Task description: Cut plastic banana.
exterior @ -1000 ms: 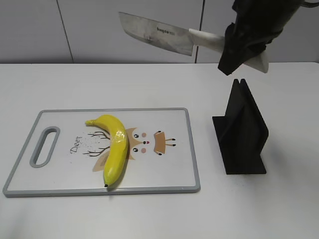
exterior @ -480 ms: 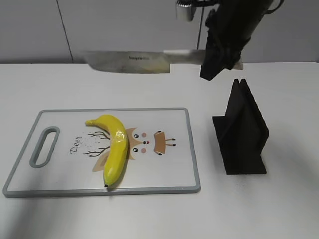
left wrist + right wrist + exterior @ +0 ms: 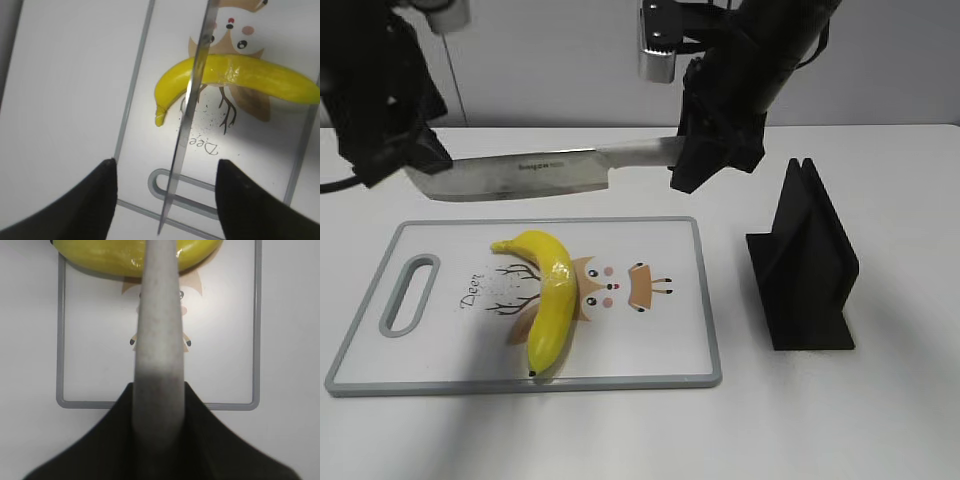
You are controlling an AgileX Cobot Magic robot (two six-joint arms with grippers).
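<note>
The plastic banana [image 3: 552, 300] lies on the cutting board [image 3: 660, 340], curved, stem end toward the back. It also shows in the left wrist view [image 3: 240, 75] and the right wrist view [image 3: 110, 257]. My right gripper [image 3: 705, 160] is shut on the grey handle [image 3: 159, 340] of a knife [image 3: 520, 172]. The blade is level, points left and hangs above the board's back edge. My left gripper [image 3: 405, 160] is open at the blade tip. In the left wrist view its jaws [image 3: 165, 172] stand apart on either side of the blade [image 3: 187, 110], not touching it.
A black knife stand [image 3: 805, 265] stands on the white table right of the board. The board's handle slot [image 3: 408, 295] is at its left end. A grey wall runs behind the table.
My right arm swung the knife down and to the left, over the board's back edge. My left arm came into view at the upper left, by the blade tip.
</note>
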